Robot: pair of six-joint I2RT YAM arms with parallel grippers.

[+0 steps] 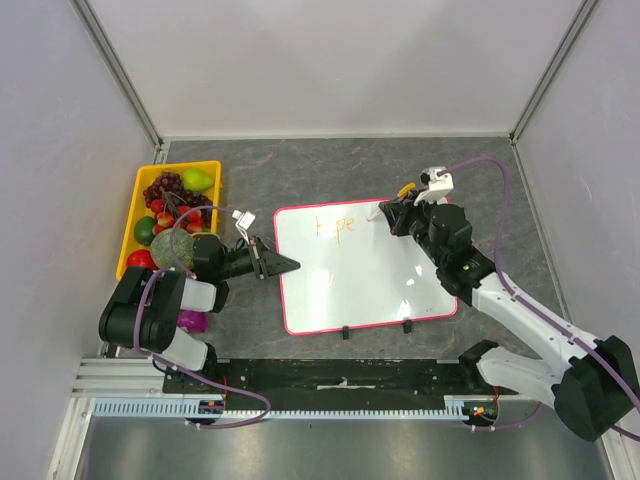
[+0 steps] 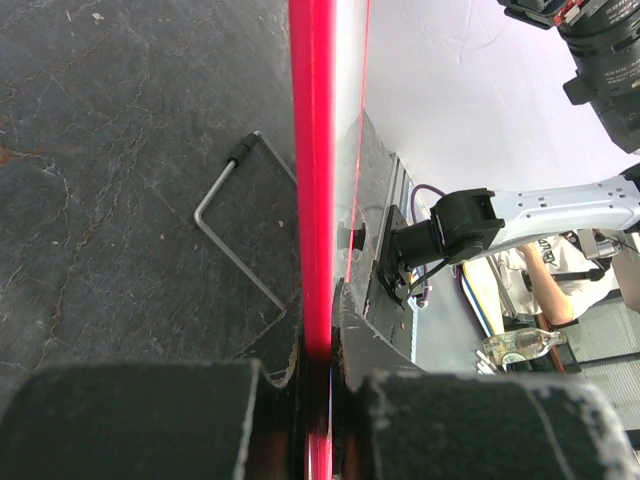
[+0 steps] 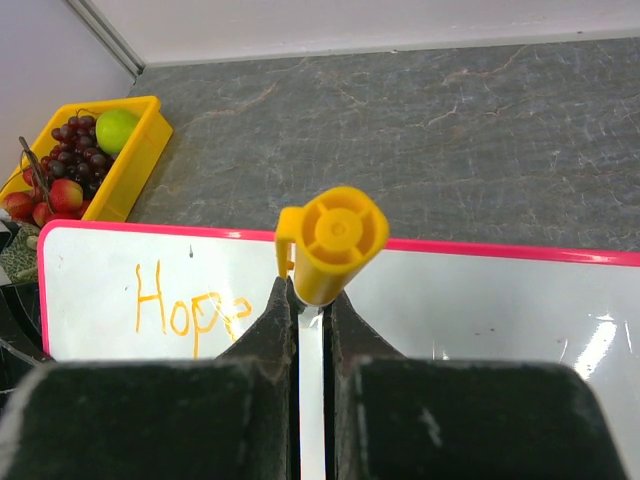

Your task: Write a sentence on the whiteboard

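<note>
The left claw (image 1: 285, 265) is pinched almost fully closed on the pink-red frame of the whiteboard (image 1: 370, 285), gripping its left edge, with the board stretching away in front of its fingertips across the grey tabletop (image 1: 330, 165). The right claw (image 3: 310, 310), closed tight, holds a yellow-orange marker (image 3: 333, 243) over the board's far edge, butt end up (the tip is hidden under the fingers, so contact with the board cannot be told). Just left of this claw lies the sentence (image 3: 185, 305), thin orange handwriting that reads "Hope". A yellow tray (image 1: 133, 215) of grapes (image 1: 170, 187) and other fruit sits behind the left claw, well apart from the board. Two small black feet (image 1: 344, 332) line the board's near edge, between the two arms.
</note>
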